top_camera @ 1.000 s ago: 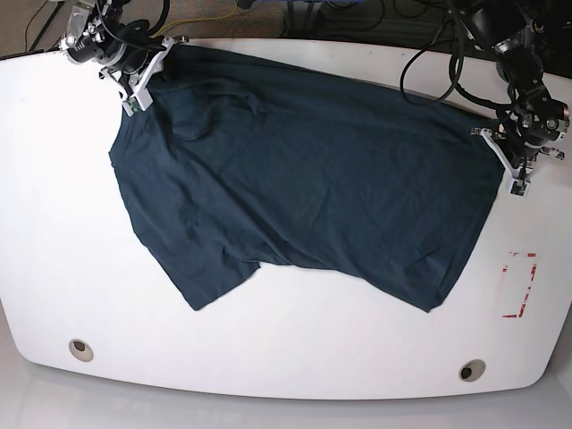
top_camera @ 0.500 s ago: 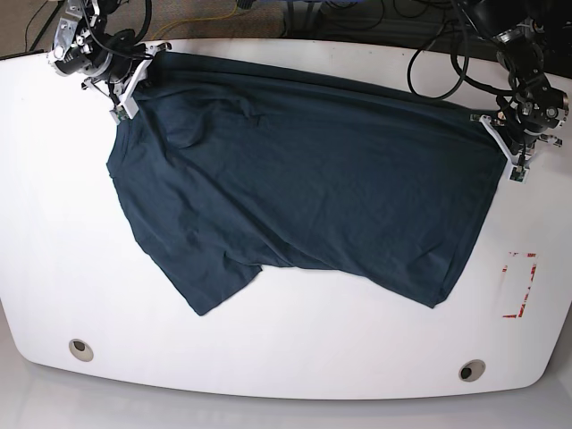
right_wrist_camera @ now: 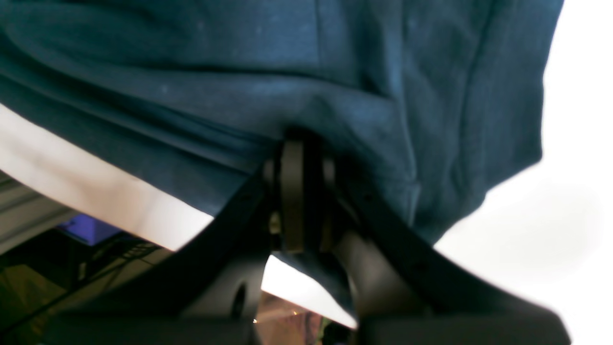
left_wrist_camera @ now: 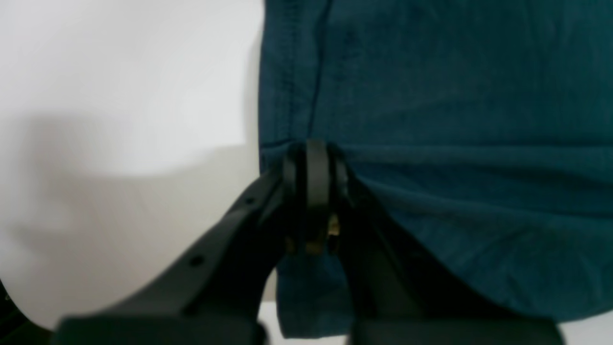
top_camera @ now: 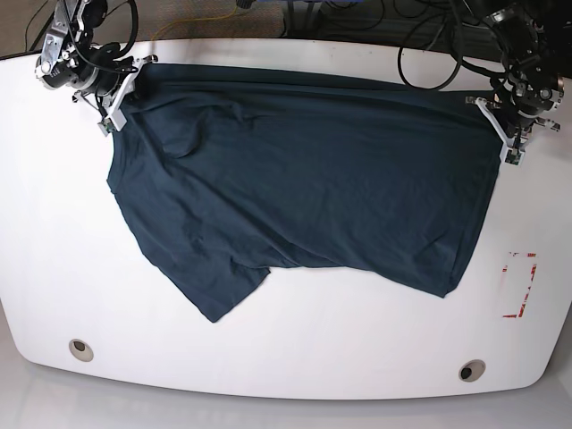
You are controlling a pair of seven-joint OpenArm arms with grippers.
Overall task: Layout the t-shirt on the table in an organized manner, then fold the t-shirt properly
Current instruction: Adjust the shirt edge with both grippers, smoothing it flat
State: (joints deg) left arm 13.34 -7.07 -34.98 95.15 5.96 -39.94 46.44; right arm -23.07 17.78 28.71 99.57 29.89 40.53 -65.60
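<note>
Base view shows you the t-shirt [top_camera: 304, 179] spread across the far half of the table [top_camera: 286, 349], stretched between the left gripper [top_camera: 509, 143] and the right gripper [top_camera: 114, 107], each with its jaws clamped on a far corner of the cloth, as both wrist views confirm. You are, by my reading, midway through the laying-out: the body is mostly flat, but some cloth lies bunched toward the far left, wrinkles remain, and no fold has been made yet.

t-shirt [top_camera: 304, 188]: near edge of cloth drops behind left gripper [left_wrist_camera: 310, 158] in left wrist view, shirt cut by top and right frame edges | right gripper [right_wrist_camera: 293, 160]: blurred, fingertips buried in cloth | table [top_camera: 295, 357]: far corners cropped in base view
</note>
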